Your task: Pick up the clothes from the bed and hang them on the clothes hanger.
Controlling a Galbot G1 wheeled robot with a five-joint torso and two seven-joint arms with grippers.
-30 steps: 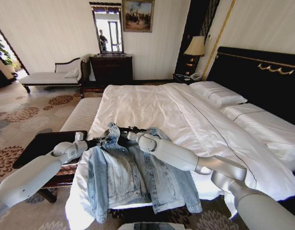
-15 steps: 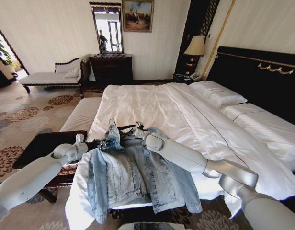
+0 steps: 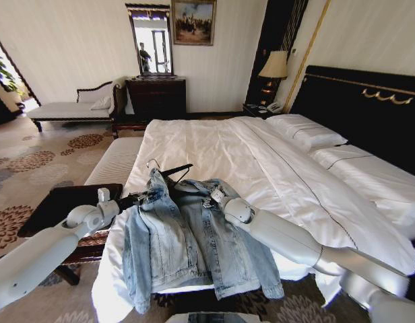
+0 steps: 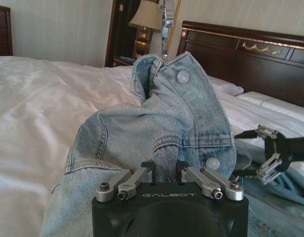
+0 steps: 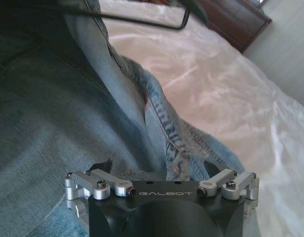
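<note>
The light-blue denim clothes (image 3: pixel 187 242) lie spread open at the foot of the bed (image 3: pixel 214 145), collar end farthest from me. My left gripper (image 3: pixel 144 197) is shut on the collar fold (image 4: pixel 176 113) and holds it raised. The black clothes hanger (image 3: pixel 172 171) sits tilted at the collar, hook (image 3: pixel 152 162) up, one end under the denim. My right gripper (image 3: pixel 211 196) is open just over the jacket's right shoulder, apart from the hanger wire (image 5: pixel 142 20). Denim lies beneath its spread fingers (image 5: pixel 100 170). The left wrist view shows the right gripper (image 4: pixel 269 154) beside the raised collar.
A dark wooden bench (image 3: pixel 59 202) stands left of the bed's foot. White pillows (image 3: pixel 308 131) and a black headboard (image 3: pixel 369 108) are at the right. A chaise (image 3: pixel 73 108), dresser (image 3: pixel 157 94) and lamp (image 3: pixel 275 67) line the far wall. Patterned carpet (image 3: pixel 32 168) spreads to the left.
My right gripper has drawn back from the hanger toward me and now sits over the jacket's shoulder. The hanger and the collar held by the left gripper have risen slightly.
</note>
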